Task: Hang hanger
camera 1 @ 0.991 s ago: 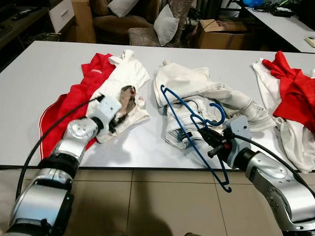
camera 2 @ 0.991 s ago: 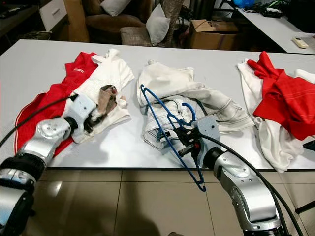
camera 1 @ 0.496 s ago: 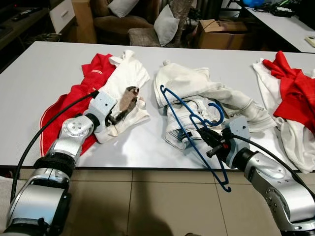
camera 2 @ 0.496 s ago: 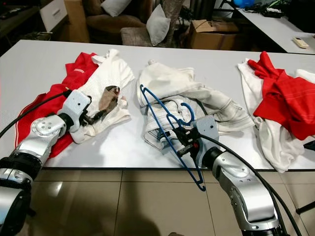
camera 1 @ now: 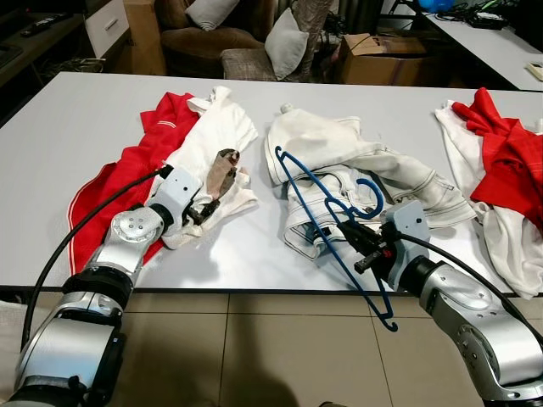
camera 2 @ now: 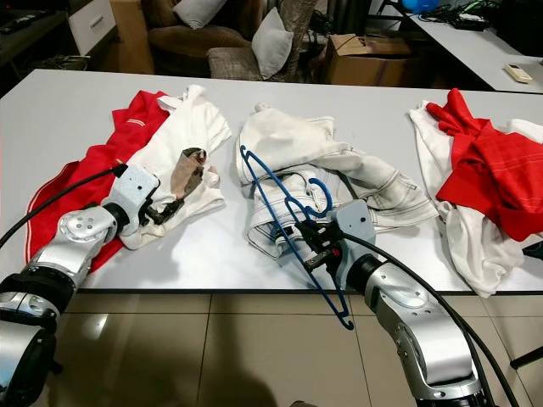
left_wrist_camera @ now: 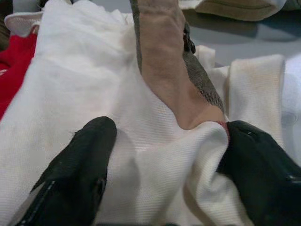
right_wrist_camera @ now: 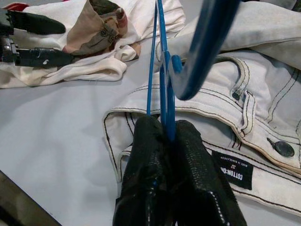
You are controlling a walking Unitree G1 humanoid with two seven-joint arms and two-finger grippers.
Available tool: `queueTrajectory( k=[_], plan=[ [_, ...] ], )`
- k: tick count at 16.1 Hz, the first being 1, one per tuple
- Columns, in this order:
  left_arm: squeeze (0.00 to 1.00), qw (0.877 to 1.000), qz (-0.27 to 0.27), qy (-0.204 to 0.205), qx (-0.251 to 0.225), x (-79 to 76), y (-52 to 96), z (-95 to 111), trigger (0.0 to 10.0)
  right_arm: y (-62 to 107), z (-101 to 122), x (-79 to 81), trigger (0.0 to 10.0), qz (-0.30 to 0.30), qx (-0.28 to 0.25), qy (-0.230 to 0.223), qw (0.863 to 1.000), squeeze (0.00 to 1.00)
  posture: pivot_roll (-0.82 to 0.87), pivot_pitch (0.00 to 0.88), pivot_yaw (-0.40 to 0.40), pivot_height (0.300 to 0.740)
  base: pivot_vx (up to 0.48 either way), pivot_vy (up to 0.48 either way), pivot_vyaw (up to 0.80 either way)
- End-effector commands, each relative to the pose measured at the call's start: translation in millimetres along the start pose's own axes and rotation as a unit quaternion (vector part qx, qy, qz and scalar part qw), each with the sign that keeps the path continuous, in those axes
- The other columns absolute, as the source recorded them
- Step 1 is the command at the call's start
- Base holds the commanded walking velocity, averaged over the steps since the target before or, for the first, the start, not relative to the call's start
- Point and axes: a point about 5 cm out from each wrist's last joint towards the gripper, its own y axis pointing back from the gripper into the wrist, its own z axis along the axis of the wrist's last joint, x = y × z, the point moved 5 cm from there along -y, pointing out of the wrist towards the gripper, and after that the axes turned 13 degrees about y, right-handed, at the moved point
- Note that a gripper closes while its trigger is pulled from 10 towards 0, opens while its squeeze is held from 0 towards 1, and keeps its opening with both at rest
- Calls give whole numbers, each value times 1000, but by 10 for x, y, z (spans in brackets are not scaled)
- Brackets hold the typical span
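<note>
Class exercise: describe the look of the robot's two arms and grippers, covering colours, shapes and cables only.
Both arms are silver metal with rounded joint housings, black collars and a black cable looping to the wrist. The left gripper and right gripper each have a pale grey block and two long black fingers.

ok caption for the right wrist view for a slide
Right end effector shut on the blue hanger above white jeans on the table.
</note>
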Motion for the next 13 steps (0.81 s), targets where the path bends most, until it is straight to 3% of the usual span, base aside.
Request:
queueTrajectory(
  k=[1, 13],
  plan=[
    [0, 1000, 5, 1, 0, 28, -17, 46, 0, 2, -26, 2, 10000, -1, 9, 1, 1000, 0, -83, 0, 15, 740, 0, 0, 0],
    [0, 1000, 7, 4, -2, 37, -17, 43, 0, -18, -30, 36, 10000, 4, 10, 1, 1000, 0, -79, 0, 12, 740, 0, 0, 0]
  ],
)
